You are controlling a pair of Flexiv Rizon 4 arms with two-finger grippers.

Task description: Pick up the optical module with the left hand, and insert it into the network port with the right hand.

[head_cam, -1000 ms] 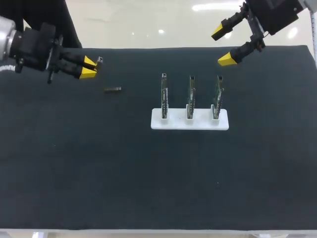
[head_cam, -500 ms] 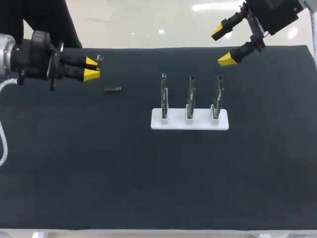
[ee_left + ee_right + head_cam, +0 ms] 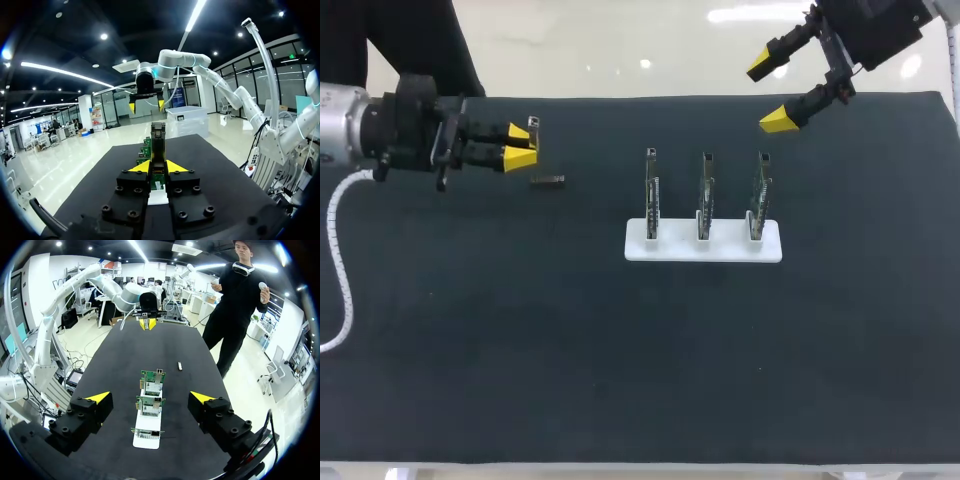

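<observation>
the left hand [image 3: 520,146] hangs over the far left part of the dark counter [image 3: 520,340], with its two yellow tips set narrow and pressed on either side of the optical module [image 3: 158,136]. in the left wrist view the module stands up from between the tips as a slim dark bar, its free end pointing ahead of the fingers, and it is clear of the counter. a second module [image 3: 548,180] lies flat on the counter just beside that hand, on the side nearer the middle, apart from the tips. near the middle of the counter sits a white holder [image 3: 703,246] with three boards [image 3: 706,195] standing upright in it in a row, each in its own slot. the port on each board is too small to make out from above. the right hand [image 3: 776,92] hangs over the far right edge of the counter, beyond the holder, with its tips spread wide and nothing between them. in the right wrist view the three boards line up one behind the other ahead of its fingers (green faces turned toward the camera), and the white holder lies under and ahead of the gap. the two hands are well apart, with the holder between them.
</observation>
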